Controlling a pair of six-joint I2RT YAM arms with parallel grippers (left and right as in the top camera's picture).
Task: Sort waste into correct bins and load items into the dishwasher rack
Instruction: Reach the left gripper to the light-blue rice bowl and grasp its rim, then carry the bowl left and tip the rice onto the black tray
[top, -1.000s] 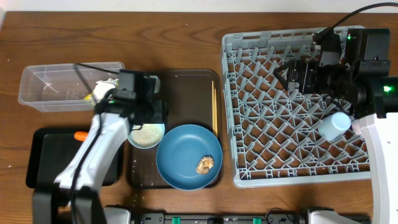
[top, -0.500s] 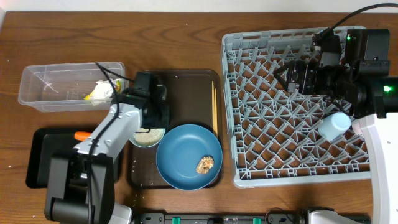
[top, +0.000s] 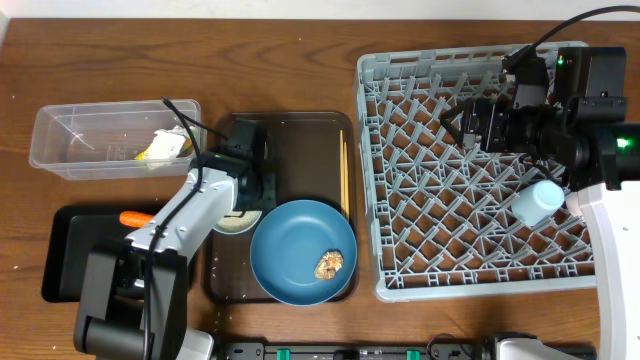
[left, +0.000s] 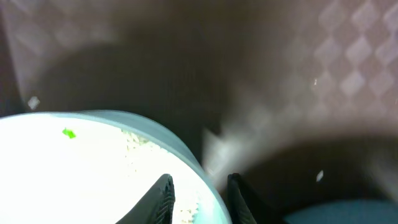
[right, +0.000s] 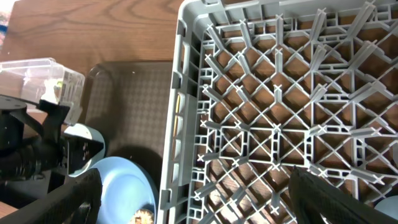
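Rice (left: 134, 149) fills the pale blue bowl (left: 186, 158); left claw (left: 200, 196) closes around its rim, likely for tipping; right claw (right: 199, 196) gapes empty.

On the counter (top: 200, 60), the rack (top: 366, 200) fills the right side, with a cup (top: 537, 202) in it near its right wall. The serving tray (top: 300, 150) lies in the middle, just left of the rack. On it are the chopsticks (top: 345, 175) along its right edge, the plate (top: 290, 255) at the front and the bowl (top: 238, 221) touching the plate's left. A lump (top: 330, 264) lies on the plate. At back left is the tub (top: 60, 112), holding a wrapper (top: 160, 148). Before it lies the flat tray (top: 70, 250), holding a carrot (top: 132, 218).
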